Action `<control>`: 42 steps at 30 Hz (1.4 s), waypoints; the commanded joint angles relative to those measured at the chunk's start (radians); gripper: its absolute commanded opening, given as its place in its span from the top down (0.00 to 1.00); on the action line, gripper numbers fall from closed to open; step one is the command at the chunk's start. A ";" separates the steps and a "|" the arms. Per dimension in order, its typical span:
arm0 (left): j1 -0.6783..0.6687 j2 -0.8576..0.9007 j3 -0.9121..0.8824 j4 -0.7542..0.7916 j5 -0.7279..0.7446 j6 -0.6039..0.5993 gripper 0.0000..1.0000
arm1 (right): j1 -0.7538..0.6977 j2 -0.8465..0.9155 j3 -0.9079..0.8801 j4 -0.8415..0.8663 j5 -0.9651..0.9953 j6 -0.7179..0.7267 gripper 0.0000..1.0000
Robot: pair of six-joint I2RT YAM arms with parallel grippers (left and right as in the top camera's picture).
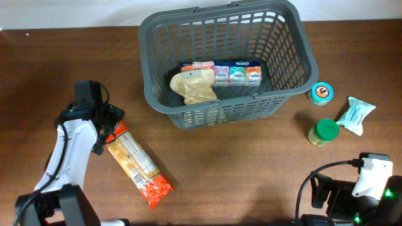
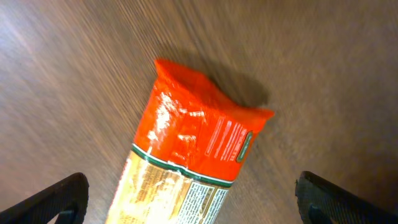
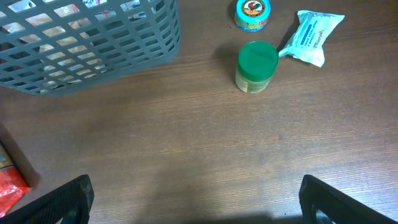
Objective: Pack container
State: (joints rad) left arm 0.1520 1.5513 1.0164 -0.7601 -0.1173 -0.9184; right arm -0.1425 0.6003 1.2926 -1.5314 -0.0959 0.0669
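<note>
The container (image 1: 220,104), a big dark grey lattice basket, stands at the back centre of the table. Inside it are a tan bag (image 1: 196,88) and a row of small cartons (image 1: 229,73). An orange-red pasta packet (image 1: 135,164) lies flat at the front left. My left gripper (image 1: 107,130) hovers open over the packet's upper end. In the left wrist view the packet (image 2: 199,134) lies between the spread fingers of the left gripper (image 2: 196,202), clear of both. My right gripper (image 3: 198,202) is open over bare wood at the front right (image 1: 323,194).
Right of the basket sit a green-lidded jar (image 1: 325,132), a small round tin (image 1: 321,93) and a white-and-teal wipes packet (image 1: 355,115). The right wrist view shows the basket wall (image 3: 93,56), the jar (image 3: 257,65), the tin (image 3: 252,14) and the wipes (image 3: 311,34).
</note>
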 commanded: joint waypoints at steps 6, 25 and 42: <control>-0.008 0.104 -0.086 0.076 0.103 0.023 0.01 | 0.005 0.003 0.003 0.005 -0.006 -0.007 0.01; -0.038 0.252 -0.086 0.110 0.103 0.023 0.59 | 0.005 0.003 0.003 0.005 -0.006 -0.007 0.01; -0.036 0.221 -0.028 0.045 0.103 0.023 0.98 | 0.005 0.003 0.003 0.005 -0.006 -0.007 0.01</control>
State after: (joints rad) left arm 0.1188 1.7260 0.9787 -0.6678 -0.0357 -0.8856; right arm -0.1425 0.6003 1.2926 -1.5318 -0.0959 0.0666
